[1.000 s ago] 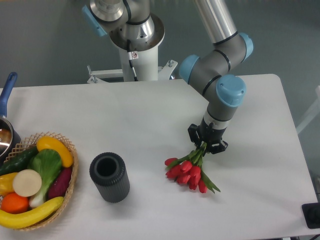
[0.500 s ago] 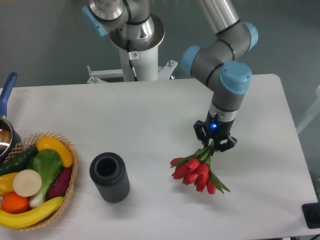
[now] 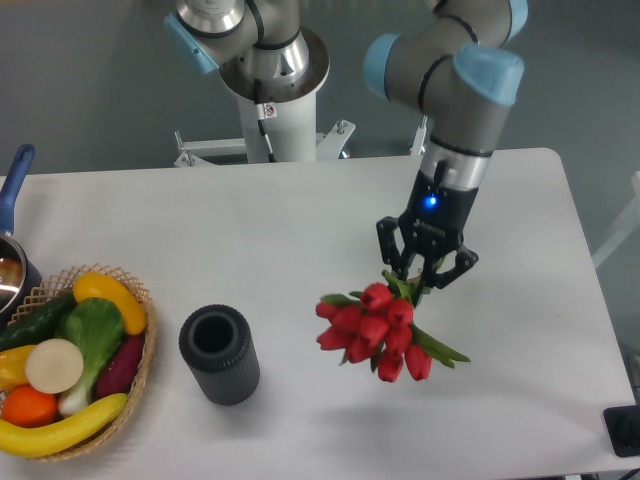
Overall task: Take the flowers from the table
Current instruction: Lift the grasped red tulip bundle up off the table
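The flowers (image 3: 375, 330), a bunch of red tulips with green stems and leaves, hang in the air above the white table (image 3: 280, 240), blooms pointing down toward the camera. My gripper (image 3: 423, 270) is shut on their stems just above the blooms and holds them well clear of the tabletop, right of the middle. The upper stems are hidden between the fingers.
A dark grey ribbed cylinder cup (image 3: 219, 354) stands upright left of the flowers. A wicker basket (image 3: 140, 360) with fruit and vegetables sits at the front left. A pot with a blue handle (image 3: 12, 195) is at the left edge. A black object (image 3: 624, 430) is at the front right corner.
My gripper has risen with the flowers in it. The bunch has left the tabletop and now hangs higher and closer to the camera.
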### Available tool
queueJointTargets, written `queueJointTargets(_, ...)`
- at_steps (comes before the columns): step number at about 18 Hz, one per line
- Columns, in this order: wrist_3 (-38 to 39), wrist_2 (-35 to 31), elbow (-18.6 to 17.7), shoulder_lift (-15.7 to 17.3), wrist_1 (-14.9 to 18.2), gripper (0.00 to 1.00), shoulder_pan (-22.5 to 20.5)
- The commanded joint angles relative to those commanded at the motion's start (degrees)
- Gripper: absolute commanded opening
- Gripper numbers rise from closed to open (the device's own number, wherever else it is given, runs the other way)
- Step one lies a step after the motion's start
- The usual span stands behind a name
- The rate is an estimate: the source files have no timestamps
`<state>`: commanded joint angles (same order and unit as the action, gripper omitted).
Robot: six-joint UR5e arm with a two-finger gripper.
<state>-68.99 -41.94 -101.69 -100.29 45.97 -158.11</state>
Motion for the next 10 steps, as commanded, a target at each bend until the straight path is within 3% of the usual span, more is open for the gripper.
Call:
queueJointTargets(5,0.4,11.5,-1.5,1.0,0.0,0.32,-4.1)
queueJointTargets(10,0.3,12.0,-1.9,1.4,-0.1,0.32,-4.8)
